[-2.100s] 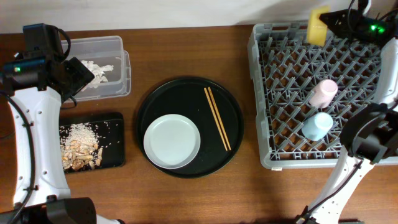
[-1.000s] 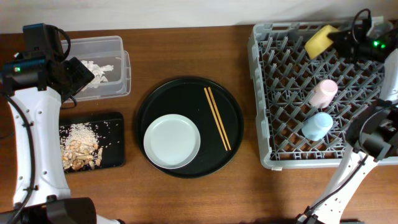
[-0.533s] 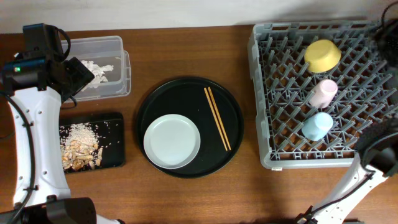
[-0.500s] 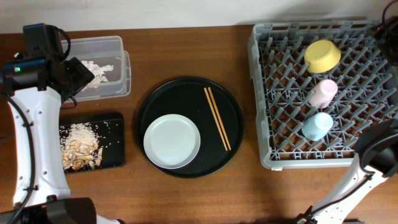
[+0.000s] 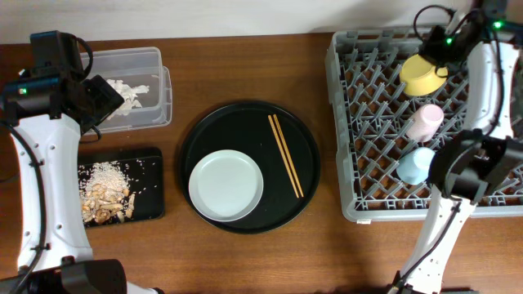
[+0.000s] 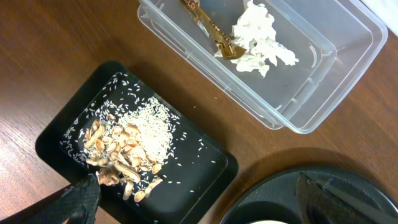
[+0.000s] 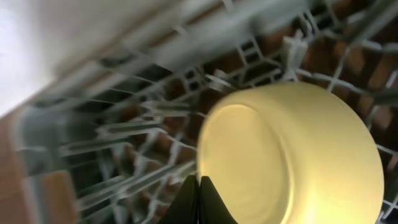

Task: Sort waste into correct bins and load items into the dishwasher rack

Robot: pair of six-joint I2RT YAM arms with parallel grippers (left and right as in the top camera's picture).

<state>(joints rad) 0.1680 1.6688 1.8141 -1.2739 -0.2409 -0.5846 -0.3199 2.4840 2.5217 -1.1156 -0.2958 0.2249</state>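
- Brown wooden desk [image 5: 245, 261]; we judge the job mostly done.
- Sorted: crumpled white paper [image 6: 261, 40] and wrapper scrap [image 6: 208, 28] in the clear tub [image 6: 348, 56]; rice and food pieces [image 6: 134, 146] in the shallow black tray [image 6: 205, 180].
- In the dishwasher rack [image 5: 337, 122]: glossy yellow bowl [image 5: 421, 75], underside up, pink cup [image 5: 425, 121], light-blue cup [image 5: 417, 165].
- Remaining: pale grey plate [image 5: 226, 185] and chopsticks [image 5: 286, 155] on the round black tray [image 5: 245, 122].
- Right tool [image 7: 199, 183] pressed together at the bowl's base, pinching nothing we see; left tool [image 6: 199, 196] spread wide.
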